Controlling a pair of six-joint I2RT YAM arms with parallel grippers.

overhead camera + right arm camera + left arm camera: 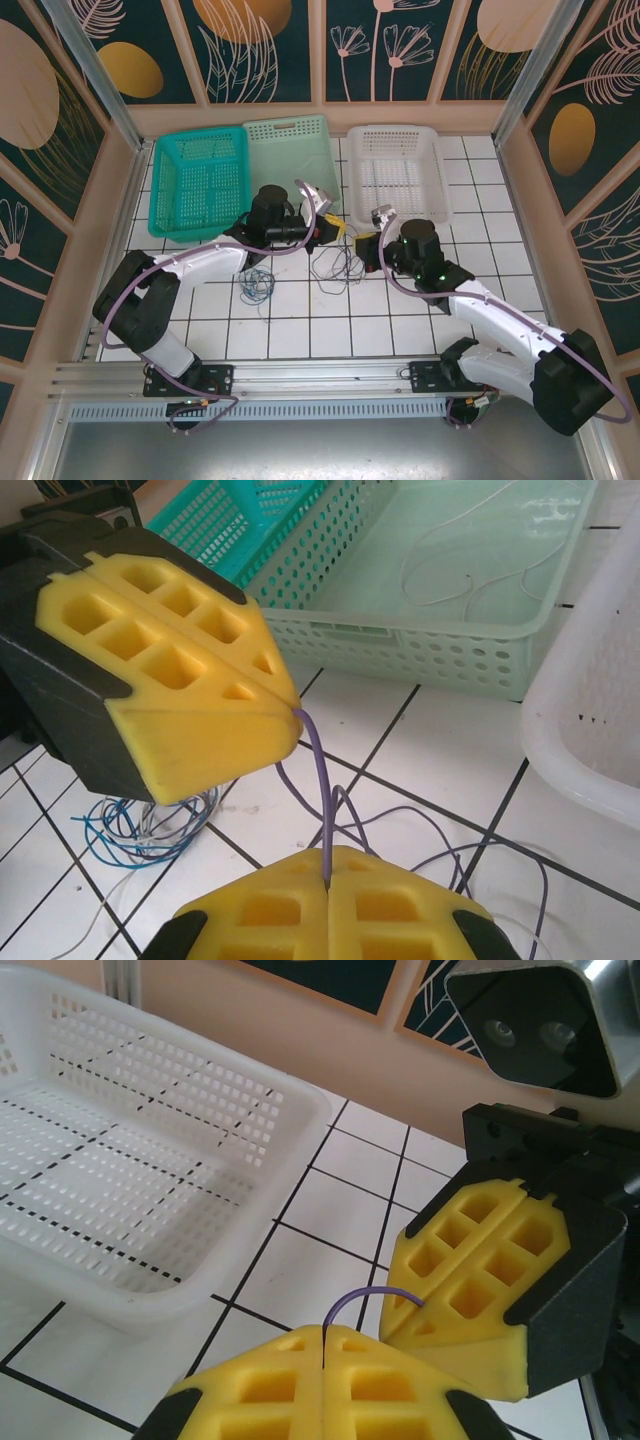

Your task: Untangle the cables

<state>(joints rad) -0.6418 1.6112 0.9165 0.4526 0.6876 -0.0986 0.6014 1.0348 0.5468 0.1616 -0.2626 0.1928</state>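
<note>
A thin purple cable (322, 780) runs in a short arc between my two grippers, which stand tip to tip above the tiles. My left gripper (323, 1335) is shut on one end of that arc (365, 1296). My right gripper (327, 868) is shut on the other end. The rest of the purple cable (336, 268) lies in loose loops on the floor below them. A separate blue and pale tangle (148, 826) rests on the tiles to the left (257, 285). From above, the left gripper (337, 229) and right gripper (363, 241) almost touch.
Three baskets line the back: teal (198, 183), pale green (290, 150) with a pale wire lying in it (480, 555), and white (400, 172). The white basket's rim (590, 730) is close to the right of the grippers. Wooden walls frame the tiled floor.
</note>
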